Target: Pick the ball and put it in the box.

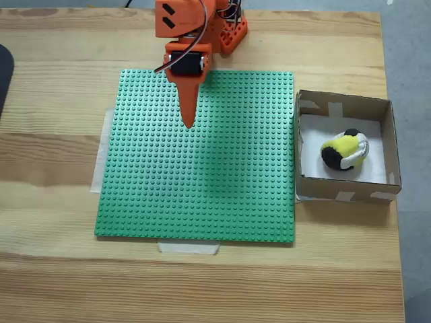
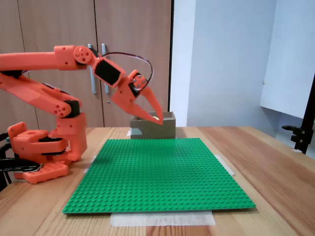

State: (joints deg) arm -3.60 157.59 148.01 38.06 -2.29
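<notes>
one ball point(image 1: 345, 151), yellow, white and black, lies inside the one box point(image 1: 343, 190), on its white bottom, slightly toward the wall nearest the camera in the fixed view from above. the box is brown cardboard with low walls and pale tape at its corners; it stands on the surface point(image 1: 54, 168) just beside the right edge of the green plate point(image 1: 222, 195) in that view.

one green studded plate, flat, held down by pale tape strips at its left and near edges.

one orange arm point(image 2: 44, 93), its base at the far edge of the surface in the view from above. one hand point(image 2: 153, 116), fingers closed together in the side fixed view, holding nothing, raised above the plate and pointing downward.

the surface is light wood planking. in the side view, wooden cupboard doors point(image 2: 118, 39) with metal handles stand behind the arm, beside a white wall point(image 2: 226, 59). a dark stand point(image 2: 302, 132) shows at the right edge.
</notes>
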